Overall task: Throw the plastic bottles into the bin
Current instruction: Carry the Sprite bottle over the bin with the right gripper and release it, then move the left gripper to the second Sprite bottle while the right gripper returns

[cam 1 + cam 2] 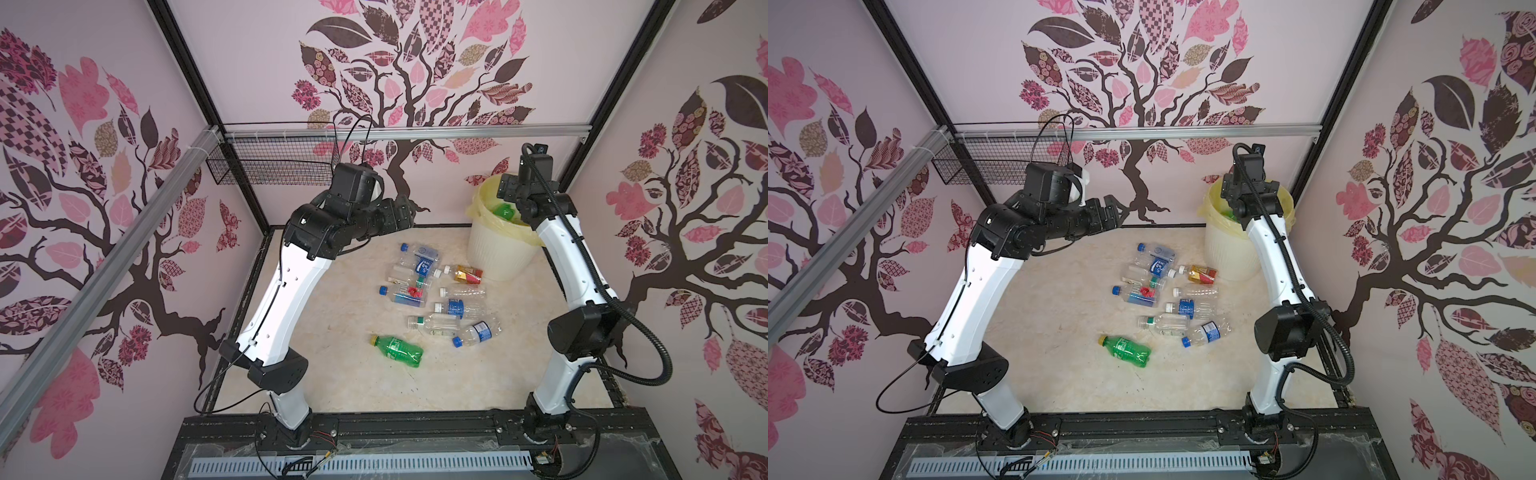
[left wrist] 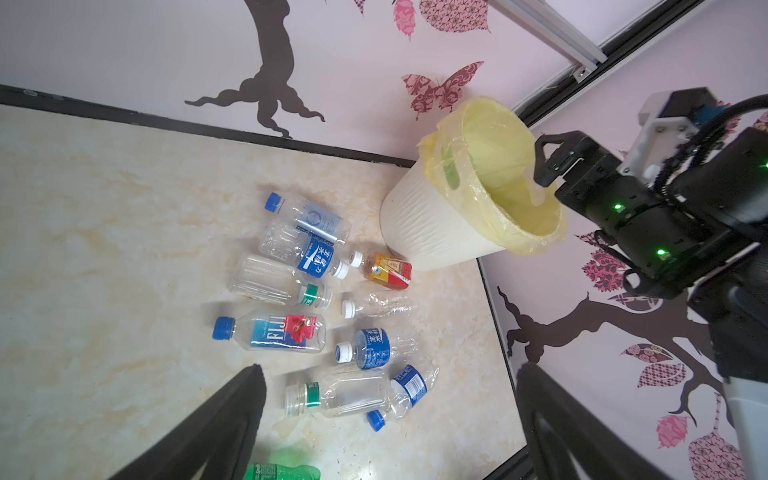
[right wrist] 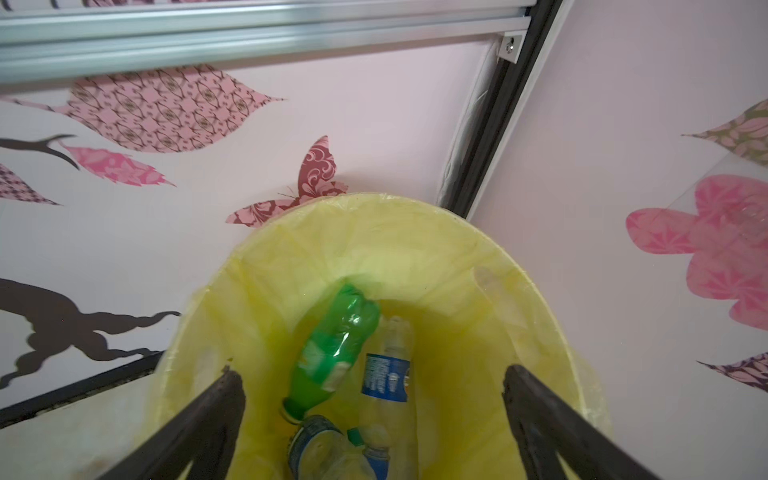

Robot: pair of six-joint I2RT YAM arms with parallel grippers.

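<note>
My right gripper [image 3: 374, 376] has its jaws spread wide with nothing between them, and it hangs directly over the mouth of the bin [image 3: 457, 257]. Below it, inside the yellow liner [image 3: 519, 291], a green bottle [image 3: 332, 345] slants neck-down beside a clear bottle [image 3: 386, 374] with a blue label. At least one more clear one lies under them.

My left gripper [image 2: 390, 372] is also spread wide and empty. It is held high above the table [image 1: 332, 374], well apart from every bottle.

I count ten bottles [image 1: 436, 324] lying on their sides on the table. Most form a loose cluster near the bin's foot, with the red-gold bottle [image 1: 467, 274] closest to the bin. A second green bottle [image 1: 397, 351] lies alone toward the front edge.

I judge the job well short of halfway: a few bottles are binned and ten are left to carry over. A black wire basket [image 1: 274, 166] hangs on the back rail and plays no part.
</note>
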